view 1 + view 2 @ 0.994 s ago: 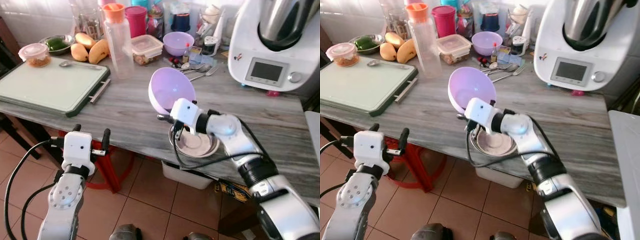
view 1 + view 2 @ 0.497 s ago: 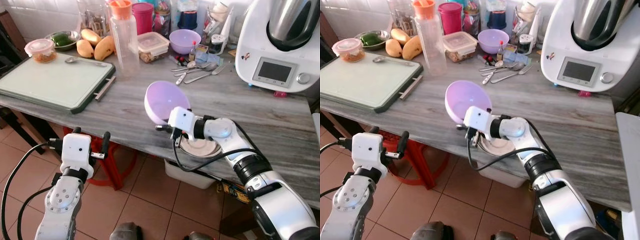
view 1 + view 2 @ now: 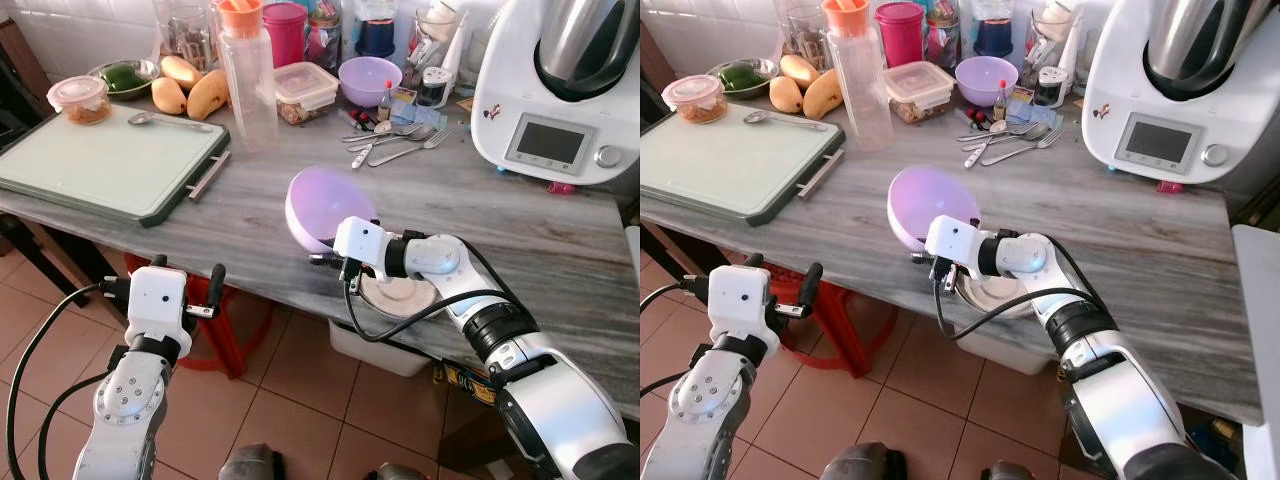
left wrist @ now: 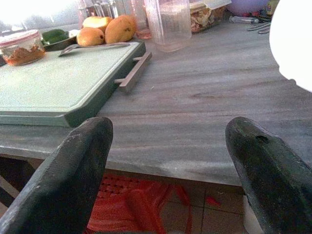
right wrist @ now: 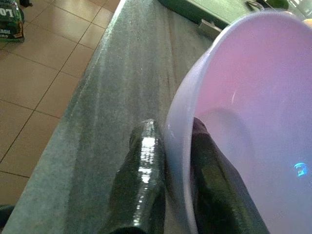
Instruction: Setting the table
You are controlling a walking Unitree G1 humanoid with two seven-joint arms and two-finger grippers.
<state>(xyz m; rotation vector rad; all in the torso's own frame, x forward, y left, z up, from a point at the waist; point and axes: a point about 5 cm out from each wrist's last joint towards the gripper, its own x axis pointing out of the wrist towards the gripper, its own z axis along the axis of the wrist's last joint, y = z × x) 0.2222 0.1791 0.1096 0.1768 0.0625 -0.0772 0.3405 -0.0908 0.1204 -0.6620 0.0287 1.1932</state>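
A lilac bowl (image 3: 328, 207) hangs tilted just above the grey wood-grain worktop (image 3: 560, 250), close to its front edge, its rim pinched by the right tool (image 5: 168, 161): one black finger (image 5: 141, 180) outside the wall, the other inside. Beside the right arm, at the very lip of the worktop, sits a shallow pale dish (image 3: 398, 294), its near rim level with the edge. The left tool (image 3: 180, 285) is held just above and in front of the worktop edge, out over the tiled floor (image 3: 290, 400), its two fingers spread wide around nothing. Between the held bowl and the green-rimmed cutting board (image 3: 100, 165) at the left end runs a bare stretch of worktop; another bare stretch lies to the right of the dish, in front of the white kitchen machine (image 3: 565, 85). The back of the surface is crowded: a tall clear bottle with an orange cap (image 3: 246, 75), a lidded food box (image 3: 304, 90), a second lilac bowl (image 3: 369, 80), loose spoons and forks (image 3: 395, 145), mangoes (image 3: 190, 90) and a small lidded tub (image 3: 80, 98). Under the worktop stand a red stool (image 3: 235, 325) and a white bin (image 3: 375, 350).
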